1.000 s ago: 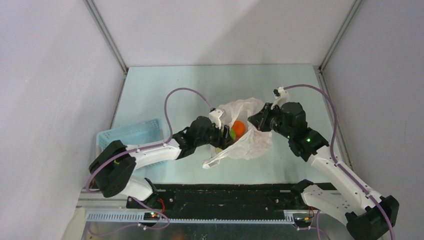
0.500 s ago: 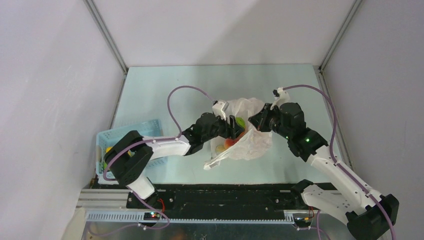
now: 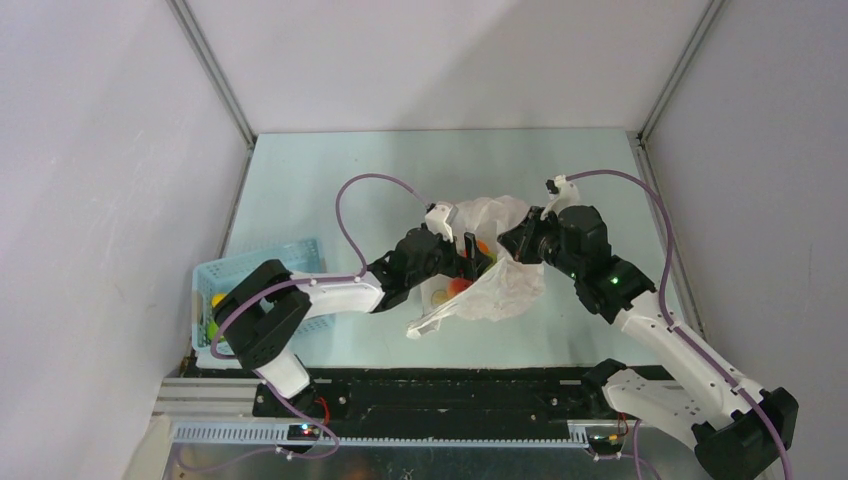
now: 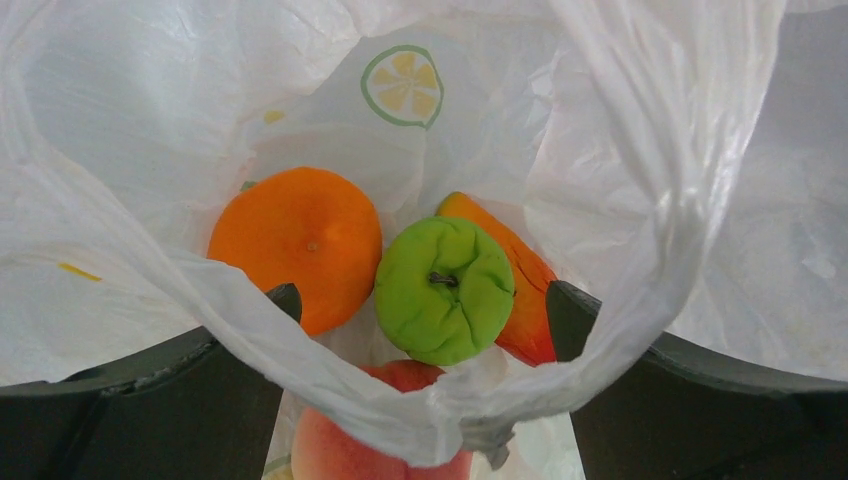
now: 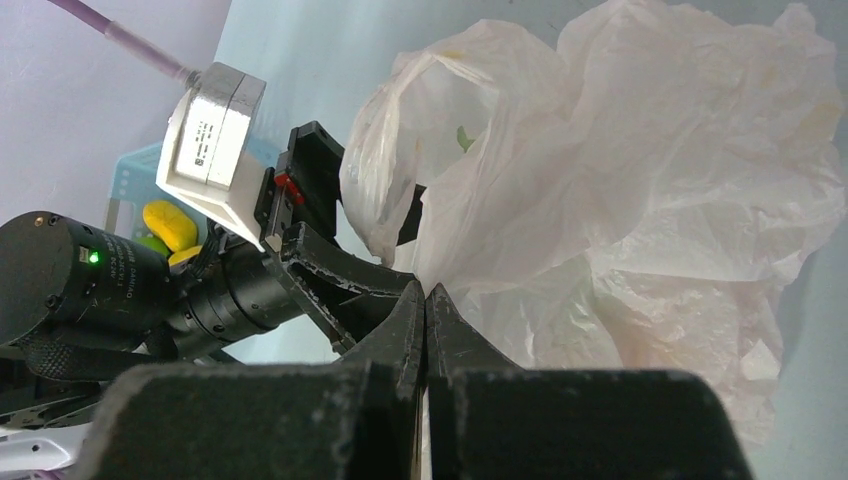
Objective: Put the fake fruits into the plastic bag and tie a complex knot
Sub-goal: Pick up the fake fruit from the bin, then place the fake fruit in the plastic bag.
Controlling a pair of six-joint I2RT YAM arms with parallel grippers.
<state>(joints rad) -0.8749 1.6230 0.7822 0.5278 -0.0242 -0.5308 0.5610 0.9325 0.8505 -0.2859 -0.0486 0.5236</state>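
Setting: pale green desk [image 3: 330, 180], plain grey walls [image 3: 100, 150].

Item 1, bag [image 3: 500, 215]: thin white film with a fruit-slice print, lying right of the desk's centre, mouth open, not yet tied.

Item 2, fruits: an orange [image 4: 300, 245], a green fruit [image 4: 443, 290], a red-orange fruit [image 4: 520, 300] and a peach-red fruit [image 4: 340, 440], all inside the bag. A yellow fruit [image 5: 170, 225] lies in the blue basket [image 3: 260, 268] at the desk's left edge, near corner.

Item 3, left hand [image 4: 425, 300]: jaws spread wide in the bag's mouth, gripping nothing, rim draped over both fingers.

Item 4, right hand [image 5: 426, 300]: pinched fully closed on a fold of the bag's rim.

Handling: the film is probably light, limp, slippery and easily torn, so take it by bunched rim or handle strips. The fruits look soft, matt and prone to roll, so grip them across the middle.
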